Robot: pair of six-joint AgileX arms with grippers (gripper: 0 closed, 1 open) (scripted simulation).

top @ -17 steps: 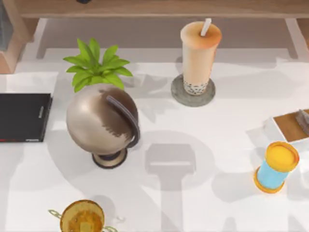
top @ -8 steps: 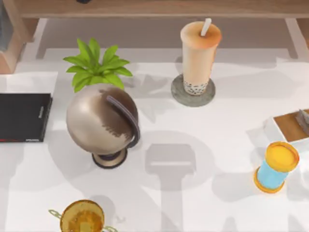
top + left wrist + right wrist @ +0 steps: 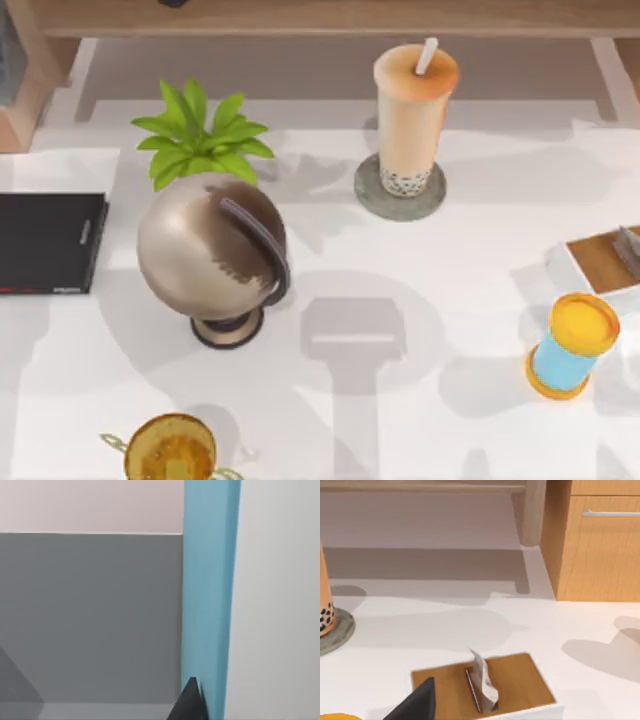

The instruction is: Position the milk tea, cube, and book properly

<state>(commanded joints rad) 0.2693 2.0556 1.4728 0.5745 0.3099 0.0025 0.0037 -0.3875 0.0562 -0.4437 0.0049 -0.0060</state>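
One of the three task items looks placed already: the milk tea (image 3: 414,110) stands upright on a round grey coaster (image 3: 399,196) toward the far middle of the white counter (image 3: 450,290), and the same cup edge and coaster show in the right wrist view at the counter's far side. I judge that step finished.

The book (image 3: 210,600) appears in the left wrist view as a tall light-blue band running close past the camera, with a dark fingertip (image 3: 191,702) of the left end effector touching its near edge. It is probably pinched there, but the view is too tight for me to tell whether the fingers are pressed against it or merely beside it, so I cannot tell the grip. Behind the book lie a grey surface and a pale wall; where it is being carried to is not clear.

The right wrist view shows a dark finger (image 3: 420,705) of the right end effector low above a white tissue box with a brown top and a tissue sticking out of its slot; whether that end effector is spread or closed I cannot tell.

Elsewhere on the counter are a globe (image 3: 210,250), a green plant (image 3: 195,135), a black slab (image 3: 48,242) at the left edge, a blue cylinder with yellow ends (image 3: 570,345) at the right, and a golden cup (image 3: 170,450) at the near edge.

Left to do, by my reading: set the book in its spot and deal with the cube.
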